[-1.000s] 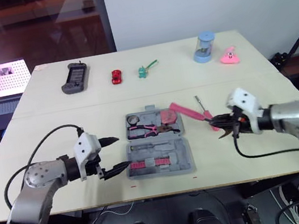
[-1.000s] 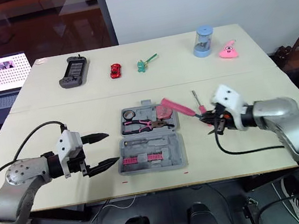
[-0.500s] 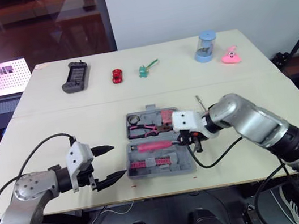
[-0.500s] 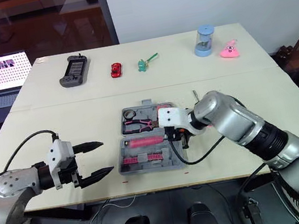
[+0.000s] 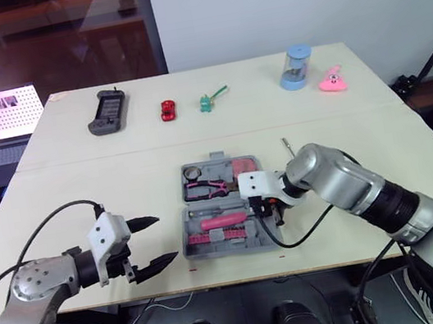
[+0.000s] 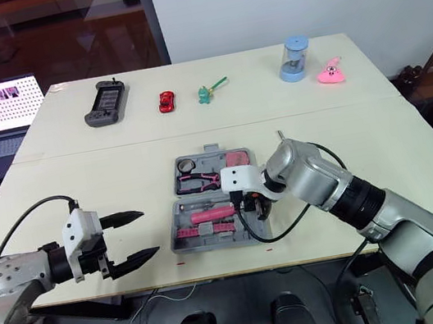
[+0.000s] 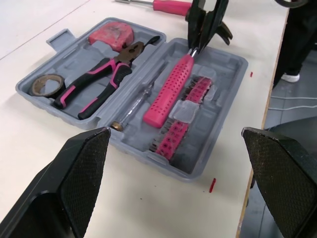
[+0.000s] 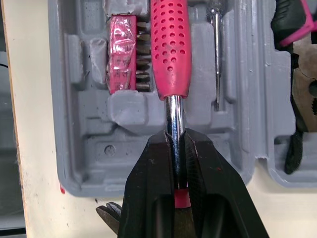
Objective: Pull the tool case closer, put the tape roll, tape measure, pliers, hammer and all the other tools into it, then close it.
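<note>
Right gripper [image 8: 177,144] is pinching the steel shaft of the hammer [image 8: 171,47]. The hammer's pink handle is lying in the front half of the open tool case [image 7: 79,62], which is sitting near the front edge of the table [image 5: 80,193]. Pliers [image 7: 101,79], tape roll [image 7: 45,84] and tape measure [image 7: 111,35] are sitting in the rear half. A screwdriver [image 7: 168,6] is lying on the table behind the case. Left gripper [image 5: 163,239] is hovering left of the case, fingers spread, holding nothing.

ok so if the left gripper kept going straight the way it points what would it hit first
Most likely the tool case: the open left gripper points at the side wall of its near half, where the right gripper holds the hammer. Only bare table lies between, though height is hard to judge.
</note>
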Robot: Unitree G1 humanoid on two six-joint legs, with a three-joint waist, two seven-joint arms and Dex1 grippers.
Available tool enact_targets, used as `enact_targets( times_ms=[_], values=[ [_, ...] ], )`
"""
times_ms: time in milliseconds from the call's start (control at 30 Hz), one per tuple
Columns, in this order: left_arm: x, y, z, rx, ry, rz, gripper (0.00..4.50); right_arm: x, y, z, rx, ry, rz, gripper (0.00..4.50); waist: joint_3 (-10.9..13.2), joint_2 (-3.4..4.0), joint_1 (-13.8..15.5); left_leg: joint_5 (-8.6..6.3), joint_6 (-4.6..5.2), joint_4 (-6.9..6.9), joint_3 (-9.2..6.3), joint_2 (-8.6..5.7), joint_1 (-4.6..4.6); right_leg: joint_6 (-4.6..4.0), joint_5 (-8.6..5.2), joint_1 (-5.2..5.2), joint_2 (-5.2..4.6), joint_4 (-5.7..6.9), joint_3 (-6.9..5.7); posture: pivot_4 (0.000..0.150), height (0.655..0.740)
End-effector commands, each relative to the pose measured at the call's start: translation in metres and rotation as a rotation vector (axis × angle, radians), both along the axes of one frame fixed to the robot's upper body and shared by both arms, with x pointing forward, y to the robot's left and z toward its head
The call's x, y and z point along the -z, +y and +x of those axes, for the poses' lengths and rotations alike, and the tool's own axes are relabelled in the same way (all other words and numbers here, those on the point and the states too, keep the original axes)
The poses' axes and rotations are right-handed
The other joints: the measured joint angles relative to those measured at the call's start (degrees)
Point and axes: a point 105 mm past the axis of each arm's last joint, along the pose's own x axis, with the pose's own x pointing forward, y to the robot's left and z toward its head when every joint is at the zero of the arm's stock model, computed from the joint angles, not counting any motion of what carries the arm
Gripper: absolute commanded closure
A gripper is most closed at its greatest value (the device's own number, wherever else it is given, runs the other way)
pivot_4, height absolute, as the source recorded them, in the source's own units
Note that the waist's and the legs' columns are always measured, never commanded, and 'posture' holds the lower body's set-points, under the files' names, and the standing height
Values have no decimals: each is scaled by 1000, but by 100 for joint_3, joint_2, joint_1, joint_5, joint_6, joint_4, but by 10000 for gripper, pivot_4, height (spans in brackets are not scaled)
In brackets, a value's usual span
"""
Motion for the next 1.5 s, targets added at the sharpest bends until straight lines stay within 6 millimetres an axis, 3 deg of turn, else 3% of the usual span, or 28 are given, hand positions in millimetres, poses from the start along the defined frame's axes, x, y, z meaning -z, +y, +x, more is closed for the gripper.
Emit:
enact_targets(
  times_ms=[33, 400, 767, 800, 833, 900, 1033, 1167, 1300, 1400, 1500],
  values=[
    [-9, 0, -2, 6, -42, 4, 0, -9, 10, 3, -23, -36, 11, 44578, 0, 0, 1, 0, 0, 0, 0, 0, 0, 0, 0, 0, 0, 0, 0, 1500, 6902],
    [-8, -4, -4, 10, -31, -1, 0, -1, 29, 6, 11, -7, 32, 44578, 0, 0, -6, 0, 0, 0, 0, 0, 0, 0, 0, -2, 0, 2, 0, 1500, 6902],
    [-9, -5, -7, 11, -36, 0, 0, -2, 33, 12, 21, -19, 49, 44578, 0, 0, -15, 0, 0, 0, 0, 0, 0, -1, 0, -4, 1, 2, 0, 1500, 6902],
    [-9, -5, -7, 12, -36, 1, 0, -2, 33, 12, 22, -18, 52, 35731, 0, 0, -15, 0, 0, 0, 0, 0, 0, -1, 0, -4, 1, 2, 0, 1500, 6902],
    [-9, -5, -7, 13, -36, 2, 0, -2, 33, 12, 21, -17, 53, 33671, 0, 0, -19, 0, 0, 0, 0, 0, 0, 0, 0, -4, 1, 3, 0, 1500, 6902],
    [-9, -5, -7, 14, -36, 4, 0, -6, 34, 12, 12, -30, 60, 24540, -1, -1, -39, 0, 0, 0, 0, 0, 0, -1, 1, -3, 1, 3, 0, 1500, 6902],
    [-10, -6, -6, 21, -37, 6, 0, -36, 34, 4, 6, -20, 173, 5140, 0, 0, -83, 0, -1, 0, -1, 0, 1, -3, 2, -2, 1, 4, 0, 1500, 6902],
    [-11, -6, -6, 25, -39, 6, 0, -56, 32, -9, -71, -28, 283, 5140, -1, 0, -98, 0, 0, -2, -1, 0, -2, -2, 2, -3, 0, 1, 0, 1500, 6902],
    [-10, -6, -4, 32, -35, 4, 0, -73, 32, -7, -109, -177, 446, 5140, -1, -1, -113, 0, 0, -4, -1, 1, -1, -2, 2, -3, 1, 2, 0, 1500, 6902],
    [-11, -7, -1, 35, -38, -8, 0, -65, 34, -8, -103, -232, 509, 5140, -1, -2, -119, 0, 0, -3, 0, 1, -1, -2, 2, -3, 1, 3, 0, 1500, 6902],
    [-11, -6, 2, 34, -40, -4, 0, -50, 42, -13, -134, -169, 524, 13084, -1, -1, -135, 0, 0, -3, 0, 1, -1, -2, 2, -4, 1, 3, 0, 1500, 6902]
  ],
)
